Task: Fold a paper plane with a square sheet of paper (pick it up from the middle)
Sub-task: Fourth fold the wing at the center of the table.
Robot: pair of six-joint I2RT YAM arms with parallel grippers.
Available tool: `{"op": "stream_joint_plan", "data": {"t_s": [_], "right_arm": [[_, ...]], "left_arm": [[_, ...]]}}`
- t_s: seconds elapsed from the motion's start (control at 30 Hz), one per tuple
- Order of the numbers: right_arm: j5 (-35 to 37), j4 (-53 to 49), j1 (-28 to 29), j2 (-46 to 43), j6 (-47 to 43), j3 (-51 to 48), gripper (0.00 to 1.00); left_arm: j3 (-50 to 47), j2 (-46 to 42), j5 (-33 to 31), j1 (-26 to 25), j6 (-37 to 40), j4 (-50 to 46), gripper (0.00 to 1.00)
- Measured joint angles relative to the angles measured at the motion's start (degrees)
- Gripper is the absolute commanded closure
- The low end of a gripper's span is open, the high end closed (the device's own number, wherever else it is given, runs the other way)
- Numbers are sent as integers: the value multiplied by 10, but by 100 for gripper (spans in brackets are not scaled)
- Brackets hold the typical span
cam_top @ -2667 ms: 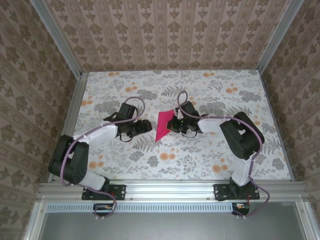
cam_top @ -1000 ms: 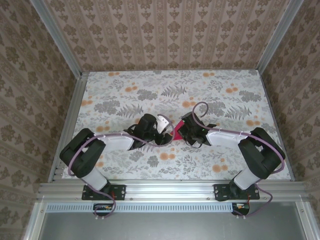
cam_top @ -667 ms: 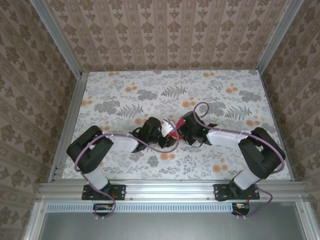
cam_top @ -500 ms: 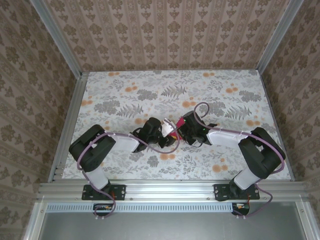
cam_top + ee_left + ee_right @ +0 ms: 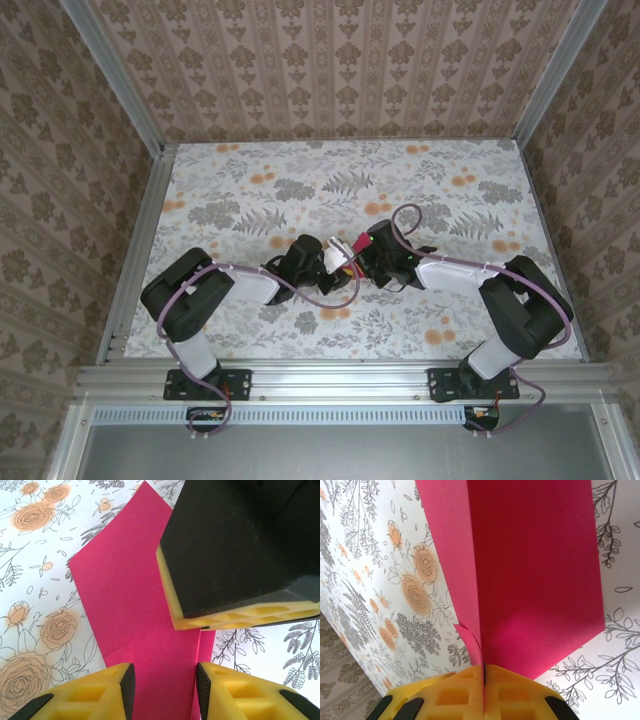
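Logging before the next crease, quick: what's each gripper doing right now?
Left gripper: open, jaws either side of the folded pink paper.
Right gripper: closed, holding the folded pink paper.

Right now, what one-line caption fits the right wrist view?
The right gripper, shut, pinches the folded pink paper at its edge, with the floral tabletop behind.

A floral-print table spans the top external view's middle, patterned brown wallpaper above, a metal rail along the bottom.

Bright, even light casts soft shadows; close foreground blurs.
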Motion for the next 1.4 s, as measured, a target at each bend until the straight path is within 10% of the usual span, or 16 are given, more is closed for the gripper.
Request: {"op": "stream_joint_plan", "data": {"t_s": [0.67, 0.97, 1.4], "right_arm": [[-3, 0, -5, -13, 16, -4, 94], [-14, 2, -16, -31, 19, -12, 65], [-36, -9, -53, -35, 2, -17, 55]], "left_arm": [[-21, 1, -7, 0, 7, 42, 84], [-21, 6, -11, 3, 9, 51, 97], [-21, 9, -9, 3, 9, 51, 96]]}}
